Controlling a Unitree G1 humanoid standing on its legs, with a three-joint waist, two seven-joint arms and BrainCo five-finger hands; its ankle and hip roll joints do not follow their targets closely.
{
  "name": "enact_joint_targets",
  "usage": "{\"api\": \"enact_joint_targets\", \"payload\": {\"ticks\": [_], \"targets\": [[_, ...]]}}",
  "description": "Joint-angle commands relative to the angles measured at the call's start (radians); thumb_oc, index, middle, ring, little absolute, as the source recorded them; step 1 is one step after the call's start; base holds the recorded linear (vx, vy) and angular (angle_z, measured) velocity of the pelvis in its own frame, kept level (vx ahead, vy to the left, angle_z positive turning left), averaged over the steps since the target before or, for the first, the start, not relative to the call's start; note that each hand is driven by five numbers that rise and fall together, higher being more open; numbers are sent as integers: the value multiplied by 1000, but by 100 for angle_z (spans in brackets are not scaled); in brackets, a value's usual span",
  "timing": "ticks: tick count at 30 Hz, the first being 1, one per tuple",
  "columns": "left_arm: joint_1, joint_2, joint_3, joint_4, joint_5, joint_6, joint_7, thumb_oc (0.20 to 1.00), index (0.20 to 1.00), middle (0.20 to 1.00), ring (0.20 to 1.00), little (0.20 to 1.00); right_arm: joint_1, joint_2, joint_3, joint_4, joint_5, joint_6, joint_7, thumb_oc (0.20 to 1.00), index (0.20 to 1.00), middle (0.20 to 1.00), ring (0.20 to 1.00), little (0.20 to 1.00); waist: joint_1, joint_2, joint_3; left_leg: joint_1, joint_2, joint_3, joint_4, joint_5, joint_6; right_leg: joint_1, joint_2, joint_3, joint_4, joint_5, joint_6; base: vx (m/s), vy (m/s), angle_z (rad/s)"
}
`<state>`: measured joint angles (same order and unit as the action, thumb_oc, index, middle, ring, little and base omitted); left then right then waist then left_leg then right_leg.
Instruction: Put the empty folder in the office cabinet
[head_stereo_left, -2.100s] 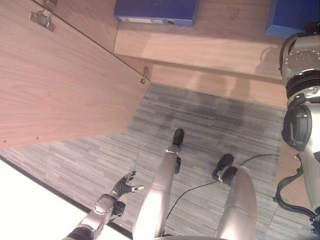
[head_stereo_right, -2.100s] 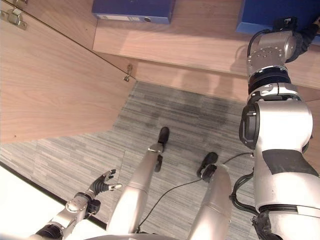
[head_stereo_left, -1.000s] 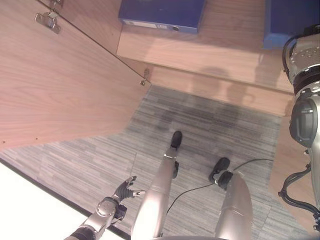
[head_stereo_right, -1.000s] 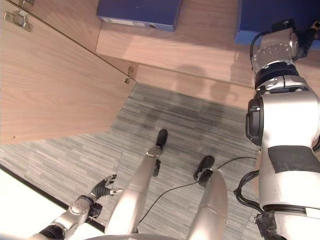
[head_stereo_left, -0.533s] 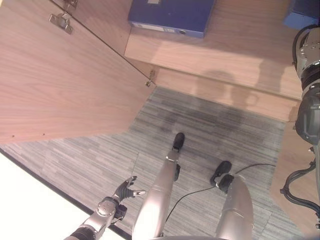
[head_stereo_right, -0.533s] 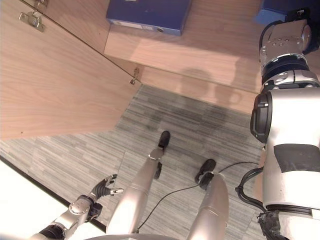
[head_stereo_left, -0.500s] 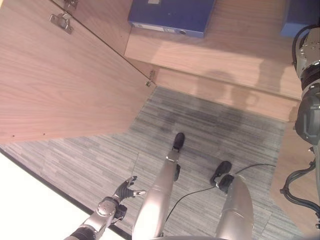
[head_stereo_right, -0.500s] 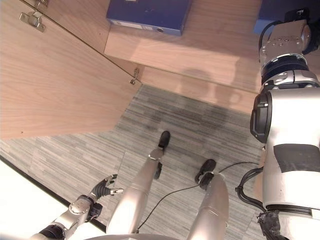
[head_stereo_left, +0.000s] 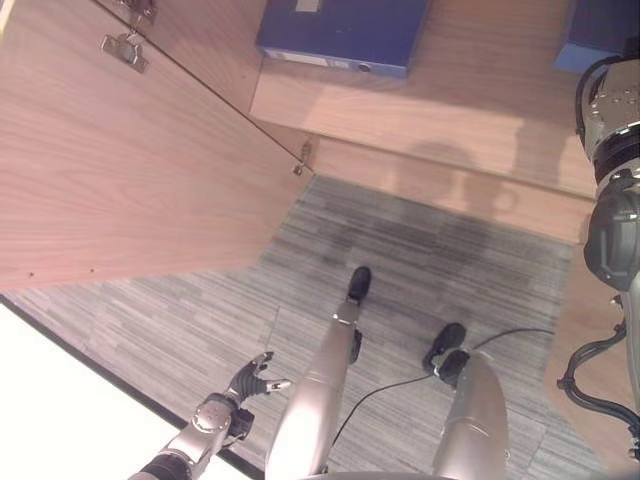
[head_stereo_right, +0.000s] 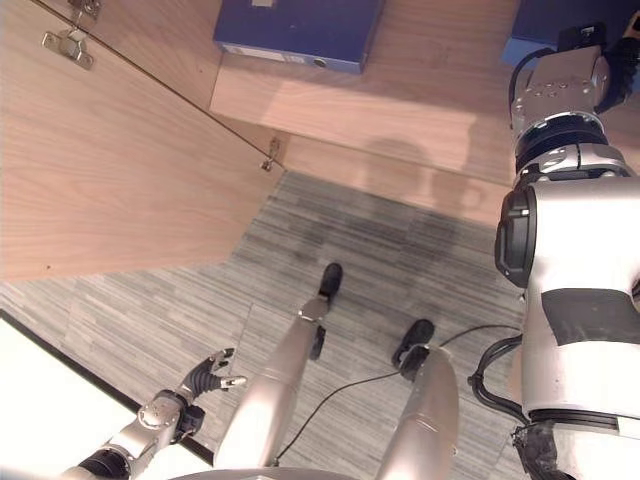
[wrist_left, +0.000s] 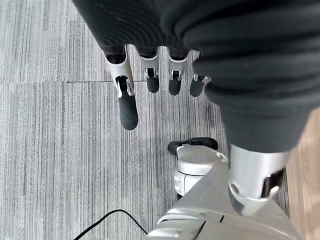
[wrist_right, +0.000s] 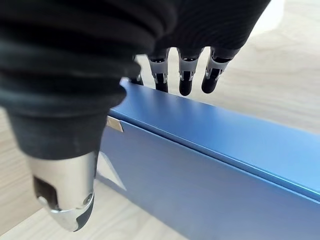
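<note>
**Right hand on folder at the shelf's right end**

The right hand has opened and moved a little, with a slight camera shift. Two blue folders lie on the cabinet shelf (head_stereo_left: 440, 90): one (head_stereo_left: 340, 32) left, one (wrist_right: 225, 165) under the right hand (wrist_right: 185, 75), whose grip I cannot tell. Left hand (head_stereo_left: 250, 380) hangs relaxed, holding nothing.

- Two blue folders on the cabinet shelf (head_stereo_left: 420, 105): one folder (head_stereo_left: 343, 35) near the open cabinet door (head_stereo_left: 120, 180), another folder (head_stereo_left: 595, 35) farther along.
- Two hinges on that door.
</note>
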<state>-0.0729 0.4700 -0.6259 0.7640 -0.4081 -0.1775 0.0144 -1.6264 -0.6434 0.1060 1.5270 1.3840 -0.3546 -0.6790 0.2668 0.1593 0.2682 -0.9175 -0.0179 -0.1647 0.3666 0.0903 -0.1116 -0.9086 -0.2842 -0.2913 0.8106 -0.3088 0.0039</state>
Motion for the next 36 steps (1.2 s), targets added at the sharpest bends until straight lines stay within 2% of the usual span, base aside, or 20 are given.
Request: {"api": "enact_joint_targets", "payload": {"ticks": [1,8,17,25,36], "targets": [[-27,-5,4,36,-30,-4,13,1000,1000,1000,1000,1000,34,-33,-3,-76,-58,-10,-4,1000,1000,1000,1000,1000,4,19,26,64,17,50,31,-199,25,83,36,101,-110,1,135,0,0,0],[-53,-16,9,30,-49,-3,20,1000,1000,1000,1000,1000,145,68,-91,-51,-51,-10,-35,1000,1000,1000,1000,1000,-3,21,44,90,23,50,12,-193,26,109,47,100,-134,8,135,0,0,0],[-56,-23,11,29,-66,-3,12,1000,1000,1000,1000,1000,231,129,-123,-43,-63,20,-18,1000,1000,1000,1000,1000,-3,26,57,109,25,49,-23,-174,25,128,49,94,-160,18,135,0,0,0],[-38,-26,33,41,-69,-4,8,1000,1000,1000,1000,1000,254,110,-119,-43,-64,30,12,1000,1000,1000,1000,1000,0,28,55,123,27,44,-56,-158,21,136,50,87,-173,21,136,0,0,0],[-21,-7,56,45,-59,-11,-6,1000,1000,1000,1000,1000,205,35,-54,-90,-86,36,71,1000,1000,1000,1000,1000,9,27,49,146,33,37,-80,-149,13,156,53,78,-181,17,135,2,-19,2]]}}
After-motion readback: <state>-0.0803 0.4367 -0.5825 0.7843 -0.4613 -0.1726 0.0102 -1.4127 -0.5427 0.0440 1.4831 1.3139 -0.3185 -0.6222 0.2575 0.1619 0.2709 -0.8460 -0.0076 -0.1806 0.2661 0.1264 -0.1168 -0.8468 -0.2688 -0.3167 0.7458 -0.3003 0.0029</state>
